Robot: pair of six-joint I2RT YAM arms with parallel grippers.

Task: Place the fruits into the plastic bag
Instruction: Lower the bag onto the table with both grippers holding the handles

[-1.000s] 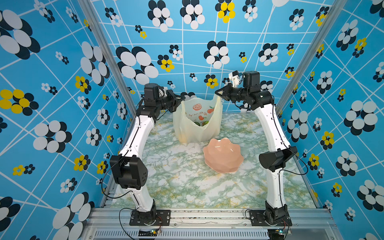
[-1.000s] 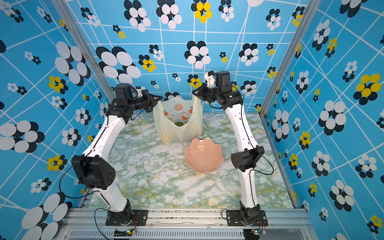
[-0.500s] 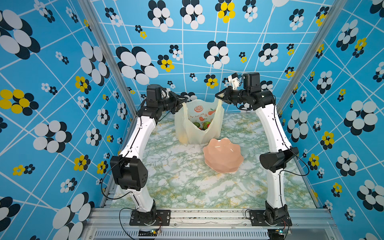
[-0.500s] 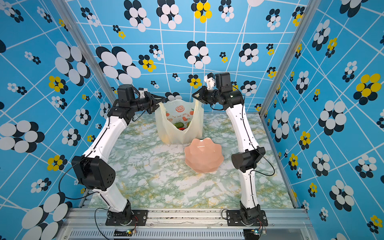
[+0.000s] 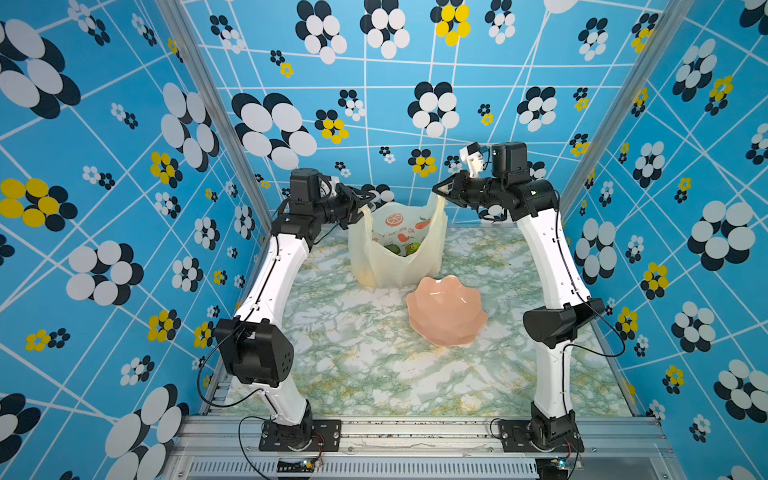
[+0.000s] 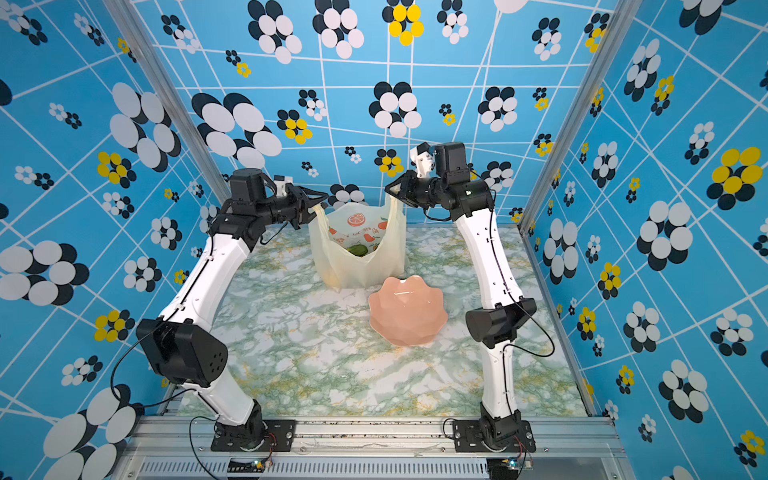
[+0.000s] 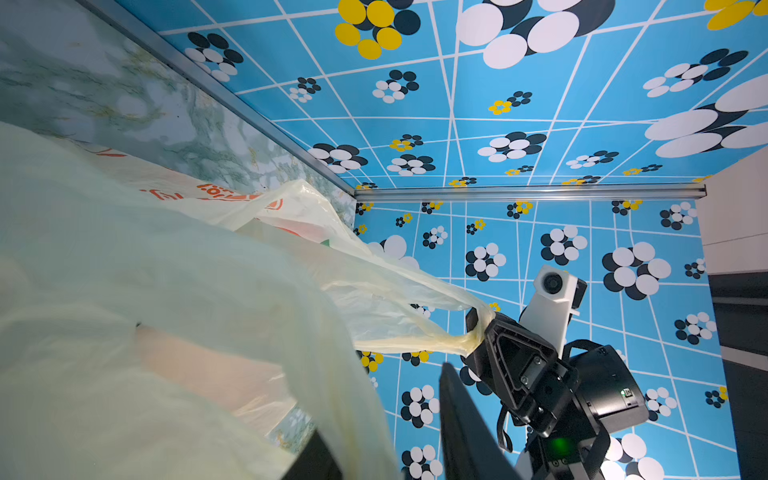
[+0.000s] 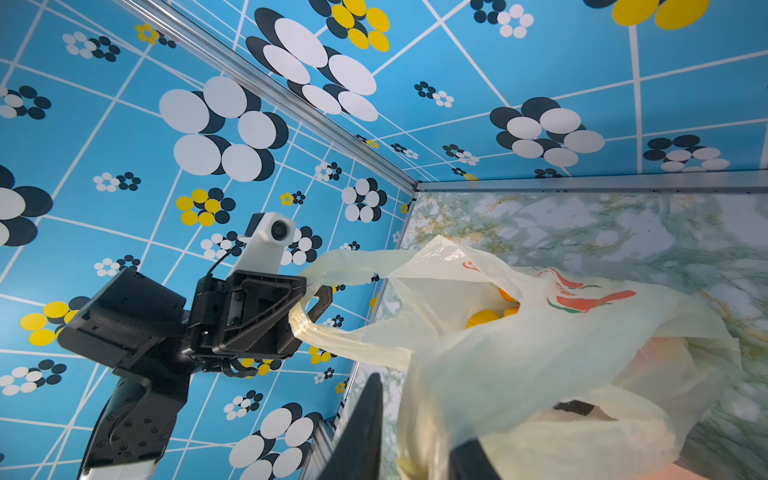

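Note:
The plastic bag [image 5: 395, 270] [image 6: 361, 270] stands at the back of the table, its mouth held up by its two handles. Green fruits [image 5: 392, 249] [image 6: 357, 250] lie inside it, and yellow-orange fruits [image 8: 484, 319] show through its mouth in the right wrist view. My left gripper [image 5: 365, 203] [image 6: 320, 201] [image 8: 309, 303] is at the left handle, jaws parted, with the loop hanging over one finger. My right gripper [image 5: 440, 193] [image 6: 392, 192] [image 7: 478, 328] is at the right handle, jaws slightly apart, with the handle lying between them. Bag film [image 7: 166, 270] [image 8: 540, 353] fills part of both wrist views.
A pink scalloped bowl [image 5: 446, 311] [image 6: 407, 311] sits just in front of the bag, to its right, with nothing visible in it. The back wall stands close behind the bag. The marbled table [image 5: 353, 365] stretches toward the front rail.
Both grippers were shut on the bag handles and their jaws have since parted. The left gripper has shifted slightly toward the bag, and the handles hang looser.

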